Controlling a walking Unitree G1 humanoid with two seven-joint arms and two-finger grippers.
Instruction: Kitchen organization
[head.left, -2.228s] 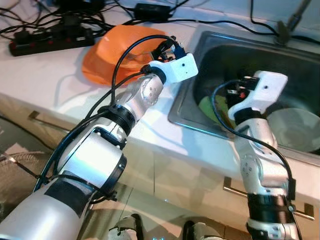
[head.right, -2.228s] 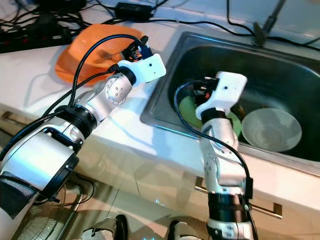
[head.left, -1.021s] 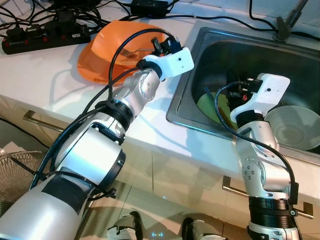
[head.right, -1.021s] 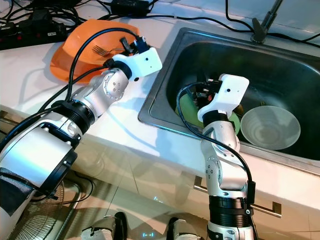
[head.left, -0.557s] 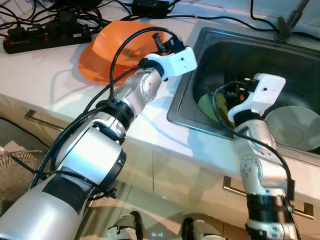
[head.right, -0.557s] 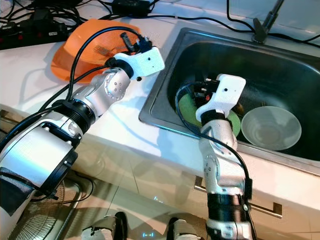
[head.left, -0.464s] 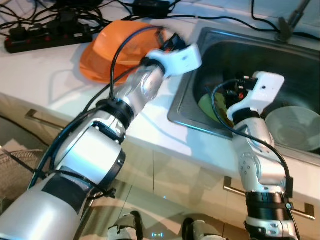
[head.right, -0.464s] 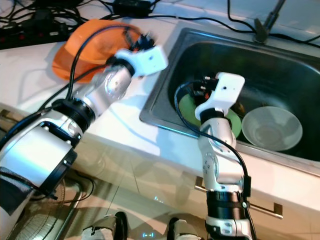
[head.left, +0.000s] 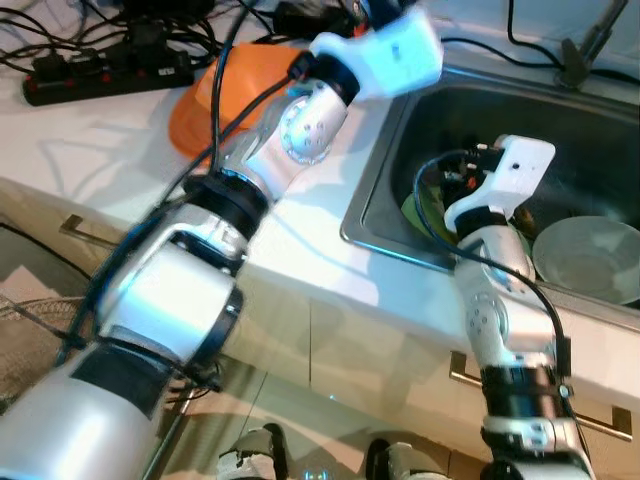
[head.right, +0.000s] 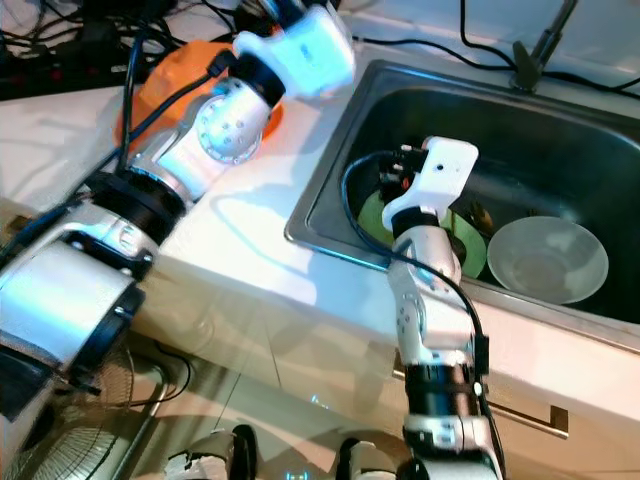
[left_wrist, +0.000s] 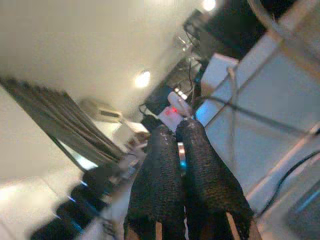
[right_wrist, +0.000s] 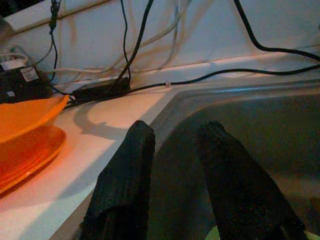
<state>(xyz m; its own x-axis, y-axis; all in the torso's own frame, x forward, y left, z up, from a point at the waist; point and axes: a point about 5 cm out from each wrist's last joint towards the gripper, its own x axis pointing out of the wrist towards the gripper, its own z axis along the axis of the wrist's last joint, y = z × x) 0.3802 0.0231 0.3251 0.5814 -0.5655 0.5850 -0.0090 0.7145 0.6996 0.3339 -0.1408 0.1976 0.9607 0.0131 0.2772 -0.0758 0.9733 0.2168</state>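
Note:
An orange plate sits on the white counter left of the steel sink. My left arm is raised above the plate. Its gripper is shut, and a thin silvery piece that looks like the fork glints between the fingertips. In the sink lie a green plate and a pale bowl. My right gripper hangs open over the sink's left side, above the green plate, with nothing between its fingers. The right wrist view shows the orange plate on the counter beside the sink.
A black power strip and tangled cables lie at the back of the counter. A black adapter rests behind the sink rim. The faucet base stands at the sink's far edge. Cabinet fronts with a metal handle are below.
My left arm has lifted from low over the orange plate to well above it, toward the wall. The right arm stays in the sink, nearly unmoved.

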